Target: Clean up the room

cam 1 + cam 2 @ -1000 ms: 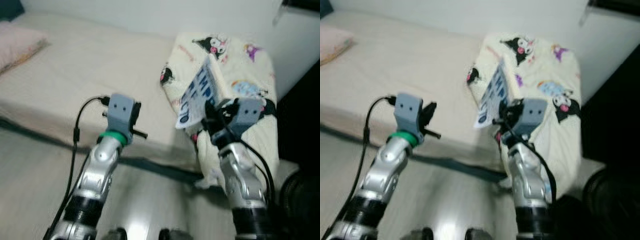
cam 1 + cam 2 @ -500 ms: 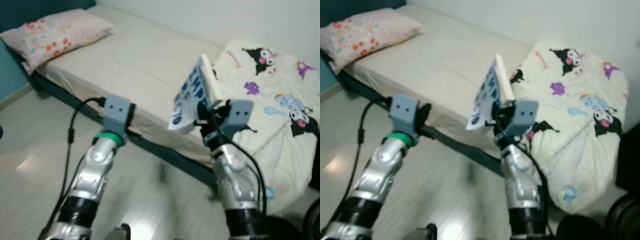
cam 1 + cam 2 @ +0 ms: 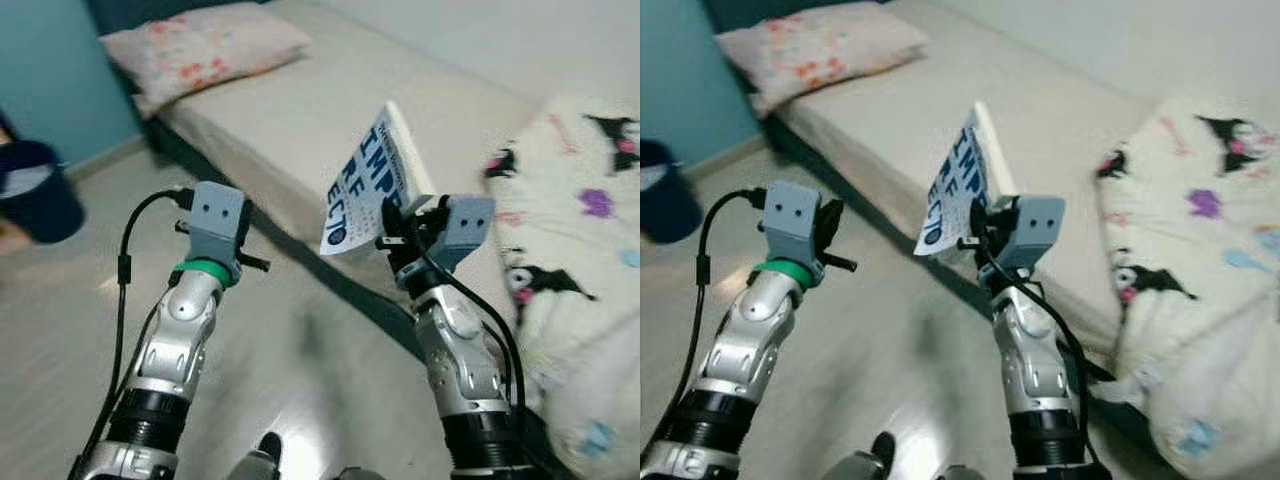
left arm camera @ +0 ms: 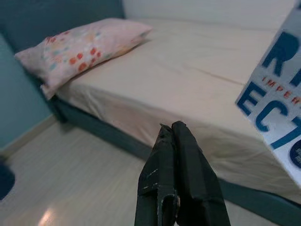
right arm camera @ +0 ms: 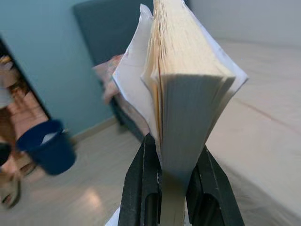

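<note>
- Right gripper is clamping a book, holding it upright in the air beside the bed edge.
- Left gripper is hovering over the floor, fingers pressed together, empty.

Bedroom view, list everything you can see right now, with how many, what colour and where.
book: one, white cover with blue letters, held upright over the edge of the bed
bed: one, beige sheet on a dark frame, ahead of the robot
pillow: one, pink with red and orange dots, at the head of the bed
blanket: one, cream with cartoon prints, bunched on the bed at the robot's right
bin: one, dark blue, on the floor to the left
floor: pale wood
left gripper: jaws shut, empty, raised beside the bed
right gripper: jaws shut on the book
</note>
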